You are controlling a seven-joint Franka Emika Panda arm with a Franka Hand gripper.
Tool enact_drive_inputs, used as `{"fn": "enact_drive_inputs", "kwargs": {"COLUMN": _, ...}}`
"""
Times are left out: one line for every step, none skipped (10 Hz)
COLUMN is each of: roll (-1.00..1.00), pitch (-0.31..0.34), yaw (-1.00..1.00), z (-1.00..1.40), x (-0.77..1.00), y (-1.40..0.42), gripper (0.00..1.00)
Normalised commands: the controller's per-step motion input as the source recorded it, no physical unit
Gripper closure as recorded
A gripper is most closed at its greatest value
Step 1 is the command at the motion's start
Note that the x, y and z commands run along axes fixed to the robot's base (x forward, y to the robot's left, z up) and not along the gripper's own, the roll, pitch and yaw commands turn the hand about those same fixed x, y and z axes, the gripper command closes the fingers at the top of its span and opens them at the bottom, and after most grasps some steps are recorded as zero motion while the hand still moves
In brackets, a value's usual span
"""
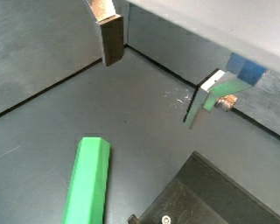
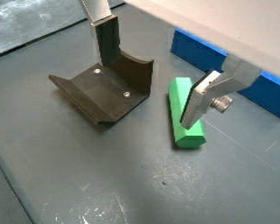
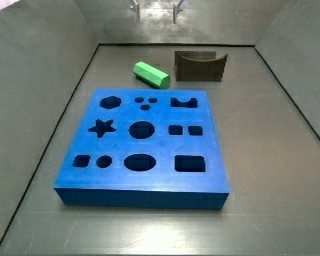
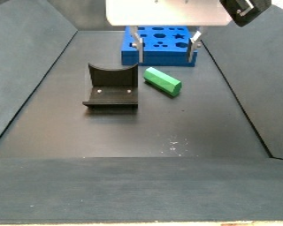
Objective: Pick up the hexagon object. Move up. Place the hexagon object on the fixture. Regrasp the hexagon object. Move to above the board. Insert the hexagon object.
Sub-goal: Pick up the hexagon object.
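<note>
The gripper [image 2: 154,66] is hanging in the air above the table [image 4: 168,132], its fingers [image 2: 105,39] spread apart and grasping nothing, as both wrist views are showing. In a side view the fingers [image 3: 156,10] are only just peeking in at the far edge of the table.

The hexagon object [image 3: 151,73] is lying flat on the table between the board [image 3: 145,150] and that far edge, just beside the fixture [image 3: 199,66] but not touching it. In a wrist view the green bar [image 2: 185,112] is sitting below the open fingers, off to one side of the fixture [image 2: 104,89], whose notch is standing empty.

Judging from this, the first step, picking up the hexagon object, is in hand and not yet done. The next move is probably calling for centring the fingers across the bar's width, lowering around it, then clenching before lifting.
</note>
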Motion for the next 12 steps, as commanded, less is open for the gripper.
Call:
{"fn": "enact_drive_inputs", "kwargs": {"roll": 0.21, "pitch": -0.12, "yaw": 0.31, "z": -0.42, "x": -0.61, "y": -0.73, "gripper": 0.0}}
{"fn": "enact_drive_inputs", "kwargs": {"roll": 0.12, "pitch": 0.057, "yaw": 0.98, "z": -0.56, "x": 0.0, "y": -0.22, "gripper": 0.0}}
{"fn": "enact_drive_inputs", "kwargs": {"roll": 0.0, "pitch": 0.111, "yaw": 1.0, "z": -0.62, "x": 0.0, "y": -0.01, "gripper": 0.0}}
{"fn": "enact_drive_inputs", "kwargs": {"roll": 0.0, "pitch": 0.194, "yaw": 1.0, "z": -0.64, "x": 0.03, "y": -0.01, "gripper": 0.0}}
{"fn": "enact_drive_inputs", "kwargs": {"roll": 0.0, "pitch": 0.197, "yaw": 1.0, "z": -0.65, "x": 0.03, "y": -0.01, "gripper": 0.0}}
{"fn": "enact_drive_inputs", "kwargs": {"roll": -0.03, "pitch": 0.189, "yaw": 0.89, "z": -0.63, "x": 0.04, "y": -0.17, "gripper": 0.0}}
{"fn": "enact_drive_inputs", "kwargs": {"roll": -0.49, "pitch": 0.0, "yaw": 0.48, "z": -0.26, "x": 0.01, "y": -0.39, "gripper": 0.0}}
{"fn": "enact_drive_inputs", "kwargs": {"roll": -0.02, "pitch": -0.014, "yaw": 0.0, "z": -0.01, "x": 0.0, "y": 0.0, "gripper": 0.0}}
{"fn": "enact_drive_inputs", "kwargs": {"roll": -0.2, "pitch": -0.286, "yaw": 0.01, "z": -0.41, "x": 0.02, "y": -0.66, "gripper": 0.0}}
{"fn": "enact_drive_inputs", "kwargs": {"roll": -0.32, "pitch": -0.206, "yaw": 0.0, "z": -0.45, "x": 0.15, "y": -0.69, "gripper": 0.0}}
{"fn": "enact_drive_inputs", "kwargs": {"roll": -0.24, "pitch": -0.34, "yaw": 0.07, "z": -0.39, "x": 0.03, "y": -0.68, "gripper": 0.0}}
{"fn": "enact_drive_inputs", "kwargs": {"roll": -0.12, "pitch": -0.074, "yaw": 0.0, "z": -0.01, "x": 0.0, "y": -0.15, "gripper": 0.0}}
